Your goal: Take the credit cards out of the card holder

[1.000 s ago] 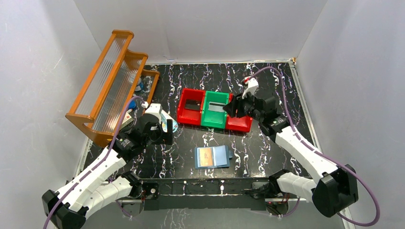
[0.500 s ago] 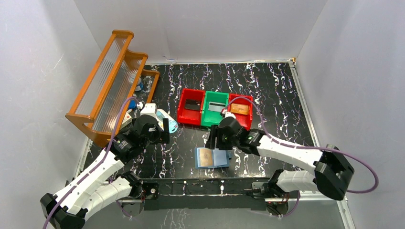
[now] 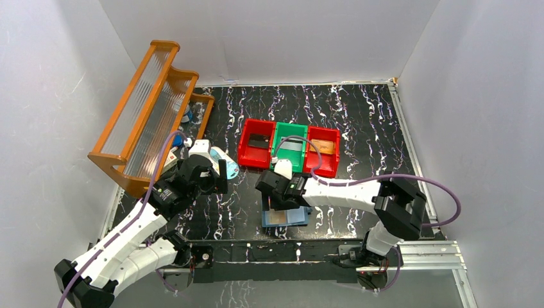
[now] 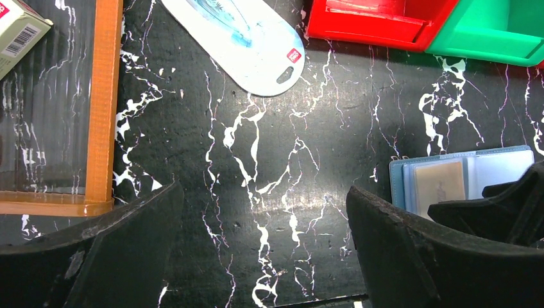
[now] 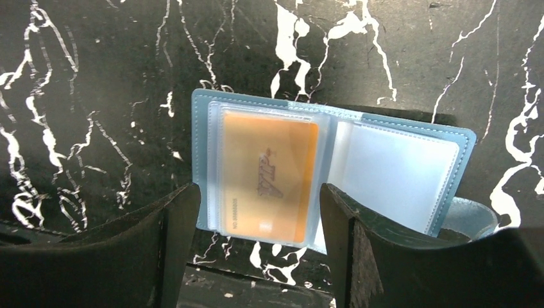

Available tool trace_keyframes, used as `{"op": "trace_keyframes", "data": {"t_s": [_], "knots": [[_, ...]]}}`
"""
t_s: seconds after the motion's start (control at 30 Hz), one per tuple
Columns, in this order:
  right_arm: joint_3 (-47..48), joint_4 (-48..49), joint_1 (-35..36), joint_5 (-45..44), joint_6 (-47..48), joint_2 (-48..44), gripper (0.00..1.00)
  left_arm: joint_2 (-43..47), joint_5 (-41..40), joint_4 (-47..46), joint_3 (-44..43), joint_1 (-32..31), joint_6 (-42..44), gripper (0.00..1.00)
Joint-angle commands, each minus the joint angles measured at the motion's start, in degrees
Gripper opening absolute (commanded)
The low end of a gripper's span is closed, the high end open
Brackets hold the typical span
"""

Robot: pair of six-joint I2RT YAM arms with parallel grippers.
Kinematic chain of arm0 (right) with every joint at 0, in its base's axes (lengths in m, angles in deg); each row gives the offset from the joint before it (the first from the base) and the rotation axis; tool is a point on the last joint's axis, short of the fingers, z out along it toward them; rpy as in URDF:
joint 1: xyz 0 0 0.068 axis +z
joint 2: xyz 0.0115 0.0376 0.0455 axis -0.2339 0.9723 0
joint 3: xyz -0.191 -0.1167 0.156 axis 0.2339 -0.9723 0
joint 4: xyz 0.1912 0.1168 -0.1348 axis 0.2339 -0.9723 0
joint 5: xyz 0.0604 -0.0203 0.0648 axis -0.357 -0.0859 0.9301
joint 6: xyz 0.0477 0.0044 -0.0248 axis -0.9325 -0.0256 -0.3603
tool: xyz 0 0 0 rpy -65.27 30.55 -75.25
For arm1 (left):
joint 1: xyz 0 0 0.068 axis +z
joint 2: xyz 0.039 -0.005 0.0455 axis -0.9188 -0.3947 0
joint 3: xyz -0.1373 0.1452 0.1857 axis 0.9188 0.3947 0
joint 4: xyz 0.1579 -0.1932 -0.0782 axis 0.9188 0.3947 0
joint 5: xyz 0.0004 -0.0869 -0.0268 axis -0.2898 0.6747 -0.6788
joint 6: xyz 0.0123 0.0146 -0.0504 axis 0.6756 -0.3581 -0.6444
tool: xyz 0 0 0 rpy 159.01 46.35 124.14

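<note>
The blue card holder (image 3: 296, 216) lies open on the black marbled table near the front edge. A tan-orange card (image 5: 269, 179) sits in its left clear pocket; the right pocket (image 5: 401, 176) looks empty. My right gripper (image 5: 256, 256) is open just above the holder, with its jaws on either side of the card's near end. It shows in the top view (image 3: 282, 204). The holder also shows in the left wrist view (image 4: 494, 168). My left gripper (image 4: 263, 250) is open and empty over bare table to the holder's left.
A row of bins stands behind: a red bin (image 3: 256, 151) with a black card, a green bin (image 3: 289, 156) with a pale card, a red bin (image 3: 323, 159) with a tan-orange card. A white-and-blue oval case (image 4: 240, 35) and an orange rack (image 3: 151, 102) stand at the left.
My right gripper has swung from over the right red bin down to the card holder near the front edge. A tan-orange card now shows in that bin. The left arm barely moved.
</note>
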Motion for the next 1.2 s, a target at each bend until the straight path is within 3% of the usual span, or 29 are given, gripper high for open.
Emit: {"op": "trace_keyframes", "data": {"t_s": [0.0,0.5,0.9,1.17], "knots": [[3.2,-3.6,0.4,-3.3,-1.1,2.0,0.77,0.5,-1.6,0.7,-0.9,0.3,-0.1,0.98],[2.4,0.7,0.4,1.1,0.3,6.7,0.77,0.2,-1.5,0.7,-0.9,0.3,-0.1,0.98],[0.3,2.7,0.3,1.7,-0.3,6.6,0.60,-0.5,-1.2,0.8,-0.9,0.3,-0.1,0.98],[-8.9,17.3,-3.0,11.2,0.0,0.9,0.58,-1.6,0.2,0.5,-0.9,0.3,-0.2,0.98]]}}
